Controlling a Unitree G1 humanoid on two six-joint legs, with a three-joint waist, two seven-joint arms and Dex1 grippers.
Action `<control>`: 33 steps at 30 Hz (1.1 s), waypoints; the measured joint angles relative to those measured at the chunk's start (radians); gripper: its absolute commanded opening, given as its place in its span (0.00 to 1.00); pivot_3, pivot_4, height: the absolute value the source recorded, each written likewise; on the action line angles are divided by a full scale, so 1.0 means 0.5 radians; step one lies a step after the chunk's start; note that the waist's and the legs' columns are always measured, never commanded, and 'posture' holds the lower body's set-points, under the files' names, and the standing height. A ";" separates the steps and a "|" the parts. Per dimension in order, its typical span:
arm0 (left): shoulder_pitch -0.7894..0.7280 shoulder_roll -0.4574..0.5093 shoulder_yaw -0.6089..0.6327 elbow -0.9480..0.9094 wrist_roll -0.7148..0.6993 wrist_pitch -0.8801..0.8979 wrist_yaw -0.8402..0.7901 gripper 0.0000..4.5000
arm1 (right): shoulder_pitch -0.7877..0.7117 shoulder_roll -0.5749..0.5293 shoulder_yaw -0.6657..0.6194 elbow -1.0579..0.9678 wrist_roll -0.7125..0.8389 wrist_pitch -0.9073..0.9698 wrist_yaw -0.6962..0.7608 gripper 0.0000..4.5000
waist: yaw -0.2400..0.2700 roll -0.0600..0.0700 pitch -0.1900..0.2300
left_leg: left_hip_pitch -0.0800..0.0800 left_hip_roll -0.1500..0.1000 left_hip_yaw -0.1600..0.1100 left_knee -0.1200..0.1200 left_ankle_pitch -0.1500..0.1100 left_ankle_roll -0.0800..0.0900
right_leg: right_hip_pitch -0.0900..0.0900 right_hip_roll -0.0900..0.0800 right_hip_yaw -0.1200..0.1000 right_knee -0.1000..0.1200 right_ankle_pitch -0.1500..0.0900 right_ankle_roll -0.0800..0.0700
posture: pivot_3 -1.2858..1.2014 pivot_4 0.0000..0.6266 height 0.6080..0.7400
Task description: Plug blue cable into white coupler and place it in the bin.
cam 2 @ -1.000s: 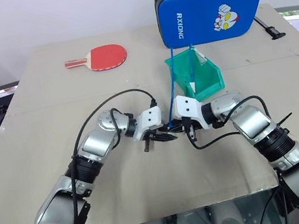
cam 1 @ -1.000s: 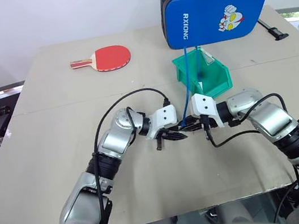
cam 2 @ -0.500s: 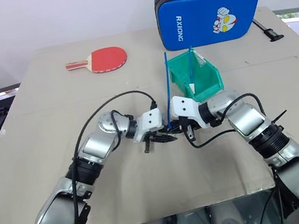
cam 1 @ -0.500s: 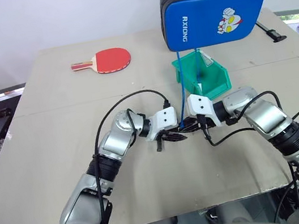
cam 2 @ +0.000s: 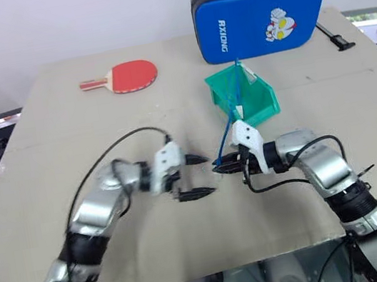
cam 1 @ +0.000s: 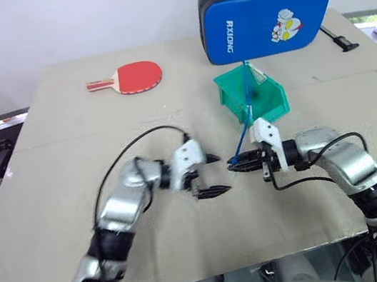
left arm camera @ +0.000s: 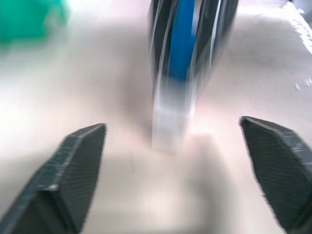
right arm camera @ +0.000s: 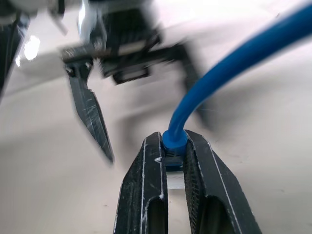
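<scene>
- Right now my left gripper (cam 1: 211, 175) hangs just above the bench (cam 1: 57, 177) with its two black fingers spread wide and nothing between them.
- My right gripper (cam 1: 235, 166) faces it from the 3 o'clock side, a small gap apart, its fingers pinched narrow on the plug end of the blue cable (cam 1: 245, 113).
- In the right wrist view I see the blue boot of the cable clamped between the fingers (right arm camera: 146, 190); a pale block seems to sit just beyond the boot, but I cannot tell if it is the coupler.
- From the right gripper the cable runs up toward 12 o'clock, over the teal-green bin (cam 1: 269, 102), which stands on the bench just beyond the gripper.
- Behind the bin, at about 12 o'clock, a big blue padded case (cam 1: 265, 16) stands on edge; white lettering on it reads "RXIONG", beside a cartoon figure.
- A red table-tennis paddle (cam 1: 131, 77) lies at about 10 o'clock, well apart from both grippers.
</scene>
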 measured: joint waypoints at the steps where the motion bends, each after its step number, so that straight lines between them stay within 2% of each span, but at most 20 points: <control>1: 0.108 -0.063 0.129 -0.082 -0.089 -0.013 0.079 0.97 | -0.016 -0.011 -0.112 -0.091 0.075 0.079 -0.058 0.00 | 0.005 0.000 0.000 | 0.000 0.000 0.001 0.000 0.000 0.000 | 0.001 -0.002 0.000 -0.001 0.000 0.000 | 0.52 0.24 1.00; 3: 0.236 -0.173 0.271 -0.242 -0.253 -0.046 0.182 0.97 | -0.115 -0.012 -0.276 -0.191 0.189 0.205 -0.182 0.00 | 0.018 -0.003 0.002 | -0.001 -0.002 0.000 0.001 0.000 0.000 | 0.002 -0.006 -0.002 -0.002 0.000 0.000 | 0.52 0.24 1.00; 8: 0.415 -0.194 0.435 -0.573 -0.485 0.063 0.384 0.97 | -0.539 0.013 -0.513 0.001 0.329 0.492 -0.491 0.00 | 0.011 -0.004 0.003 | 0.003 -0.008 0.003 0.002 0.000 0.000 | 0.004 -0.007 0.001 -0.002 -0.004 -0.008 | 0.52 0.24 1.00; 10: 0.461 -0.207 0.469 -0.684 -0.587 0.117 0.473 0.97 | -0.789 -0.014 -0.534 0.321 0.291 0.544 -0.595 0.00 | 0.004 -0.004 0.003 | 0.004 -0.009 0.004 0.002 0.000 0.000 | 0.005 -0.007 0.003 -0.001 -0.004 -0.009 | 0.52 0.24 1.00; 12: 0.480 -0.210 0.487 -0.738 -0.629 0.131 0.513 0.97 | -0.870 -0.051 -0.529 0.499 0.239 0.538 -0.615 0.00 | 0.008 -0.004 0.003 | 0.004 -0.010 0.004 0.001 0.000 0.000 | 0.005 -0.006 0.002 -0.002 -0.004 -0.009 | 0.52 0.24 1.00; 15: 0.495 -0.199 0.499 -0.792 -0.685 0.167 0.587 0.97 | -0.995 -0.107 -0.379 0.954 0.118 0.482 -0.511 0.00 | 0.001 -0.004 0.003 | 0.001 -0.011 0.007 -0.001 0.000 0.000 | 0.003 -0.005 0.004 -0.005 -0.002 -0.005 | 0.52 0.24 1.00; 16: 0.496 -0.189 0.501 -0.808 -0.706 0.177 0.613 0.98 | -1.057 -0.131 -0.272 1.198 0.041 0.426 -0.407 0.14 | 0.000 -0.003 0.003 | 0.001 -0.012 0.008 -0.002 0.000 0.001 | 0.002 -0.005 0.004 -0.007 0.000 -0.003 | 0.52 0.24 1.00; 18: 0.497 -0.186 0.504 -0.814 -0.717 0.179 0.633 0.98 | -1.099 -0.136 -0.202 1.375 -0.023 0.363 -0.321 0.25 | 0.000 -0.003 0.004 | 0.000 -0.012 0.008 -0.003 -0.001 0.001 | 0.002 -0.005 0.004 -0.008 0.000 -0.001 | 0.52 0.24 1.00; 20: 0.482 -0.182 0.504 -0.815 -0.735 0.184 0.665 0.98 | -1.203 -0.138 -0.077 1.654 -0.135 0.247 -0.186 0.46 | -0.004 -0.002 0.005 | 0.000 -0.012 0.009 -0.003 -0.001 0.001 | 0.002 -0.004 0.004 -0.009 0.000 -0.001 | 0.52 0.24 1.00; 21: 0.483 -0.180 0.504 -0.817 -0.739 0.185 0.672 0.98 | -1.224 -0.138 -0.055 1.712 -0.161 0.217 -0.156 0.52 | -0.003 -0.002 0.005 | 0.000 -0.011 0.009 -0.004 -0.001 0.001 | 0.002 -0.004 0.004 -0.009 0.000 -0.001 | 0.52 0.24 1.00; 22: 0.483 -0.178 0.503 -0.817 -0.751 0.186 0.680 0.98 | -1.247 -0.138 -0.047 1.777 -0.193 0.172 -0.114 0.66 | -0.002 -0.002 0.005 | -0.001 -0.011 0.008 -0.004 -0.001 0.001 | 0.002 -0.004 0.004 -0.009 0.000 -0.001 | 0.52 0.24 1.00; 24: 0.484 -0.168 0.500 -0.824 -0.759 0.187 0.698 0.98 | -1.253 -0.164 -0.048 1.792 -0.211 0.116 -0.075 0.88 | -0.001 -0.001 0.005 | -0.001 -0.010 0.007 -0.004 -0.001 0.001 | 0.001 -0.004 0.004 -0.009 0.000 -0.001 | 0.52 0.24 1.00; 25: 0.485 -0.164 0.499 -0.829 -0.760 0.187 0.702 0.98 | -1.246 -0.186 -0.057 1.766 -0.211 0.110 -0.066 0.96 | 0.003 -0.001 0.006 | -0.002 -0.010 0.006 -0.004 -0.001 0.001 | 0.001 -0.005 0.003 -0.009 0.000 -0.001 | 0.52 0.24 1.00; 26: 0.489 -0.158 0.495 -0.833 -0.762 0.187 0.709 0.98 | -1.229 -0.222 -0.075 1.701 -0.208 0.106 -0.059 1.00 | 0.007 -0.001 0.006 | -0.003 -0.010 0.005 -0.003 -0.001 0.001 | 0.001 -0.005 0.003 -0.009 0.000 -0.001 | 0.52 0.24 1.00; 30: 0.508 -0.134 0.482 -0.835 -0.757 0.188 0.723 0.98 | -0.964 -0.393 -0.227 1.256 -0.146 0.058 -0.016 1.00 | 0.025 -0.001 0.006 | -0.006 -0.011 0.000 -0.003 -0.001 0.001 | 0.002 -0.006 -0.001 -0.012 0.000 0.000 | 0.52 0.24 1.00; 33: 0.571 -0.084 0.472 -0.819 -0.701 0.188 0.758 0.98 | -0.448 -0.477 -0.559 0.695 0.043 0.004 -0.013 1.00 | 0.046 0.000 0.006 | -0.010 -0.011 -0.006 -0.003 -0.001 0.002 | 0.000 -0.006 -0.005 -0.014 -0.001 0.002 | 0.52 0.24 1.00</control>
